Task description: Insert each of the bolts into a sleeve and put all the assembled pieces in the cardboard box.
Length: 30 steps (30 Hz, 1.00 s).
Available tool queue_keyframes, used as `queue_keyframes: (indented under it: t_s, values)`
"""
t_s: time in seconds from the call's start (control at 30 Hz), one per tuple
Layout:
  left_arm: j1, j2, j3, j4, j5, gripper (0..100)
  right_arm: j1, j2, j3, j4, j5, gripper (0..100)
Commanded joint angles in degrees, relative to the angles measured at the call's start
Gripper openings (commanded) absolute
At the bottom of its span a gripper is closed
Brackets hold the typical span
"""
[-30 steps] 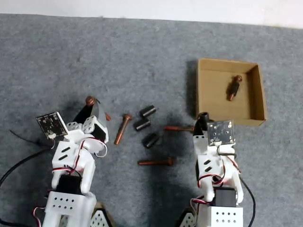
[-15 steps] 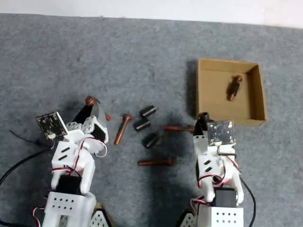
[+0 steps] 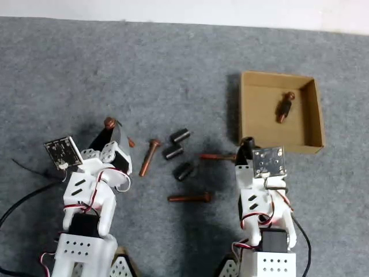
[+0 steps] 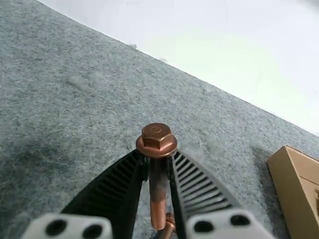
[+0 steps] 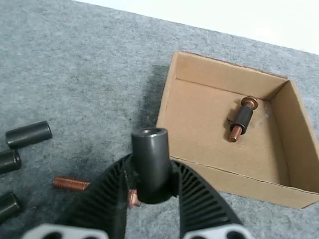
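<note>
Mating the two held parts looks like the step in hand: the left end effector (image 4: 157, 160) is clenched on a bolt (image 4: 156, 141), gripping the shank just under the hex head; the right end effector (image 5: 151, 168) is clamped round a sleeve (image 5: 149, 148) whose open bore faces up. To do it well, I judge the arms, now well apart, should meet above the grey worktop (image 3: 173, 69); the bolt's threaded end should be lined up on the sleeve's axis before any push; a slow, straight feed is best, since a skewed shank could jam at the rim or twist between the ribbed fingers (image 4: 122, 186). The wrist views give the grasps close up: the bolt's head proud of the fingers, the sleeve's hollow mouth, and the cardboard box (image 5: 219, 74) with one assembled piece (image 5: 241, 118) lying in it. The high view gives the layout: three loose sleeves (image 3: 180, 136) clustered between the arms, three loose bolts (image 3: 189, 198) near them, and the box just beyond the right arm; the small orange tip by the left end effector there is probably the held bolt's end, though it is too small to be sure.
</note>
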Motion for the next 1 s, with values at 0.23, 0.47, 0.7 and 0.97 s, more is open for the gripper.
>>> queue_keyframes:
  t_s: [0.23, 0.47, 0.7, 0.97]
  values:
    - [-0.40, 0.40, 1.45, 1.32, -0.18, 1, 0.66, -0.66, 7.69, -0.57, -0.53, 1.0]
    - [-0.48, 0.31, 1.45, 2.73, -0.18, 1, 0.66, -0.66, 7.69, -0.57, -0.53, 1.0]
    - [-0.48, 0.04, 1.45, 2.81, -0.18, 1, 0.48, -0.75, 7.69, -0.66, -0.26, 1.0]
    - [-0.40, 0.40, 1.45, 2.73, -0.18, 1, 0.40, -0.75, 7.69, -0.66, -0.35, 1.0]
